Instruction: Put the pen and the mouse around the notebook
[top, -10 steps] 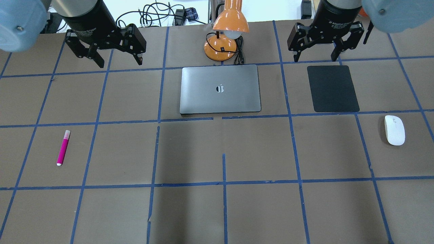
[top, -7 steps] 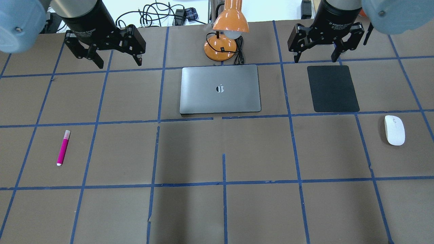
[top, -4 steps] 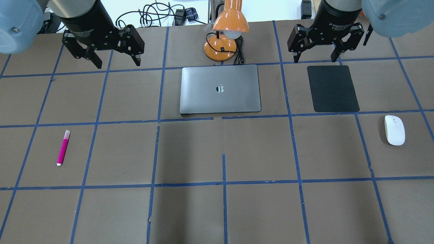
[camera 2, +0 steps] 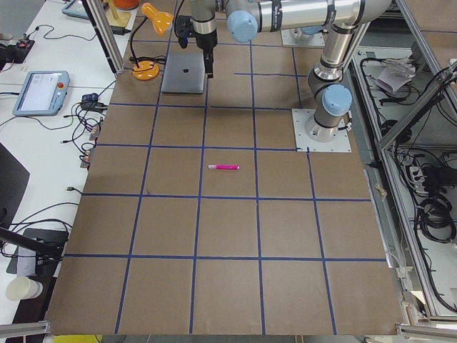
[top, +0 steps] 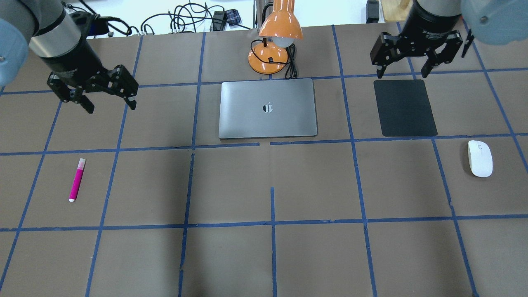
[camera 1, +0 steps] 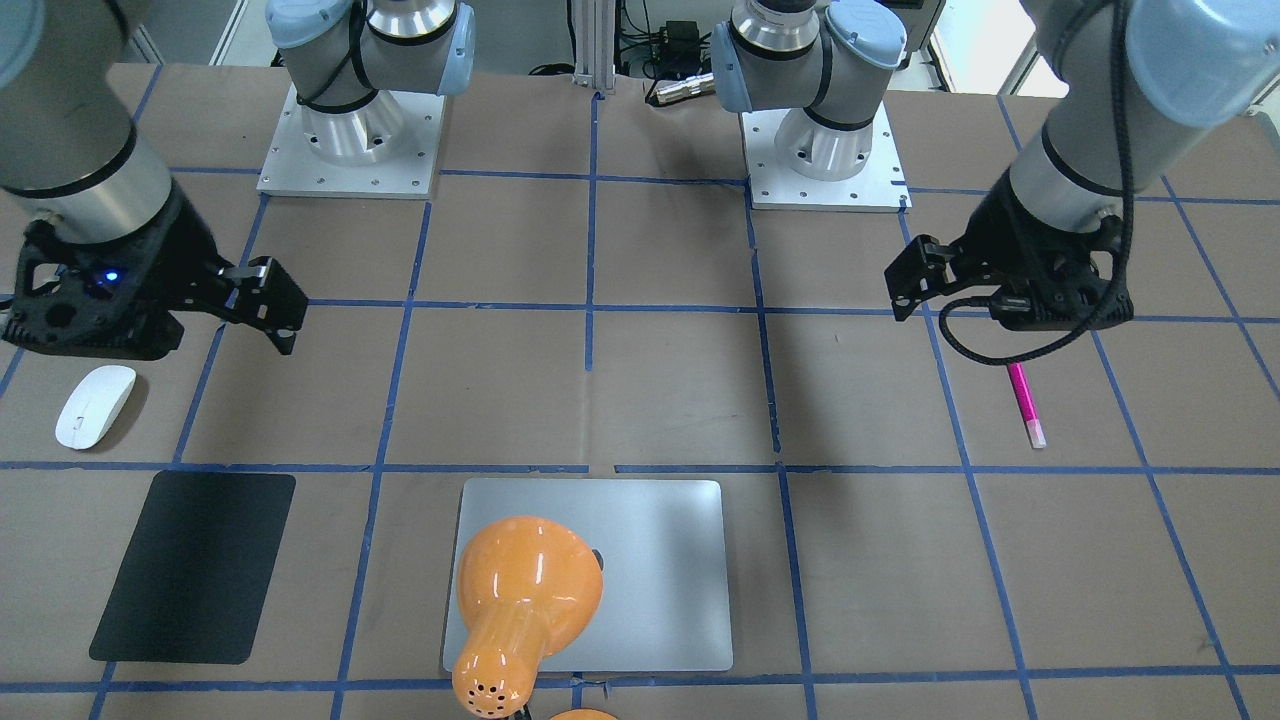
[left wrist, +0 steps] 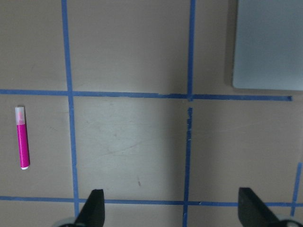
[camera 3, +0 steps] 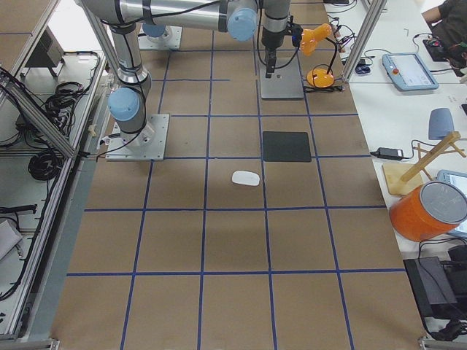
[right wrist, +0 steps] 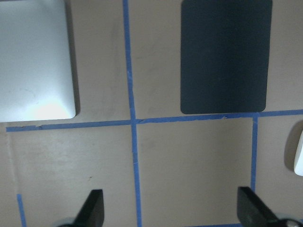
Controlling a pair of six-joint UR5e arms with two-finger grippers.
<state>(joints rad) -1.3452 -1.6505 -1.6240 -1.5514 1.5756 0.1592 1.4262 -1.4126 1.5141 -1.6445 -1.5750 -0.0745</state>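
Overhead: left gripper (top: 110, 106) hangs over the table (top: 272, 255), jaws spread wide, nothing in them. Right gripper (top: 402, 74) is the same, wide and empty, at the far edge of the black mat (top: 404, 107). The notebook (top: 268, 108) lies flat mid-table toward the far edge, with the orange lamp (top: 276, 45) just behind it. The pen (top: 77, 180) lies well apart on the left-end side, closer to the robot's edge. The mouse (top: 480, 158) sits off the mat's near corner on the right-end side, not touching it.

Front view: lamp shade covers part of the notebook lid. Pen lies just below the left gripper, mouse just below the right one; neither is touched.

Left-end view: pen lies alone on the paper, both arms stretched far off by the notebook.

Right-end view: mouse near the mat, a gap between them.

Left wrist cam: fingertips far apart, bare table between; pen at left, notebook corner top right.

Right wrist cam: fingertips apart; notebook corner top left, mat top right, a sliver of mouse at the right edge.
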